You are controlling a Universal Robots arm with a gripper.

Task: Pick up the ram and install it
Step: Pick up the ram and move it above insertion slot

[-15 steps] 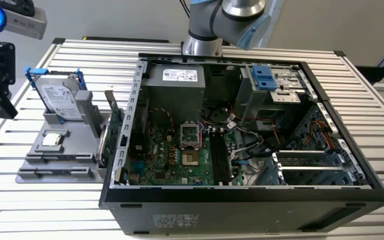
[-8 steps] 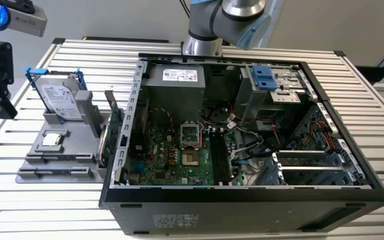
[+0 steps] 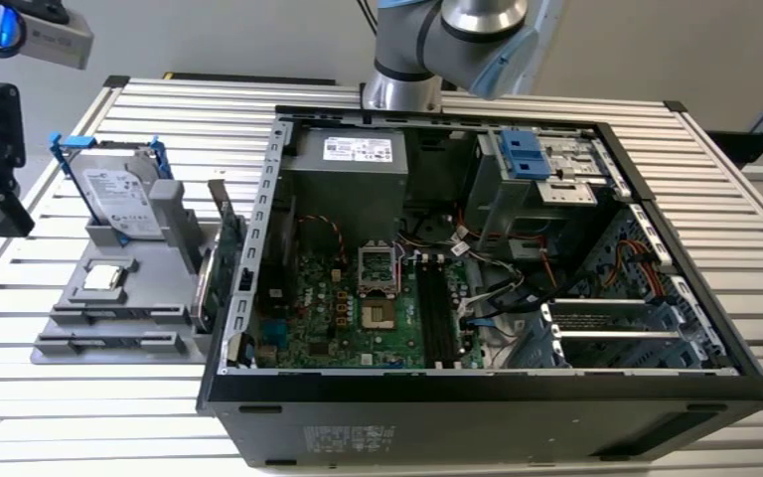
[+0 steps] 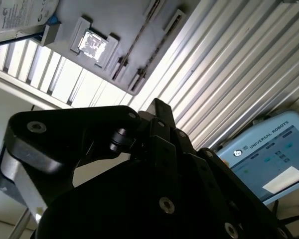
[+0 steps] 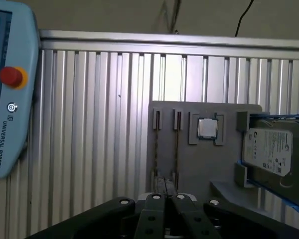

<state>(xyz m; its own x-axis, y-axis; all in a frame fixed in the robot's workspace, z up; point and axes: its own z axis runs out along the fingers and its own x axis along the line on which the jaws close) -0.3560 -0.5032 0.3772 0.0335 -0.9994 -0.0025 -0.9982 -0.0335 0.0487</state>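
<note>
Ram (image 5: 177, 149) (image 4: 133, 44), two long thin sticks, seen edge-on in both wrist views, brownish-dark edges, standing on their long edges in slots of the grey holder (image 5: 204, 164), not installed

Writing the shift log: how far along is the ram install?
Done: nothing yet. The motherboard's black slots in the open case look empty. In hand: nothing that I can see. The gripper is near the gray holder, where two thin sticks, likely the ram, stand on edge. Left: both the pickup and the install.
</note>
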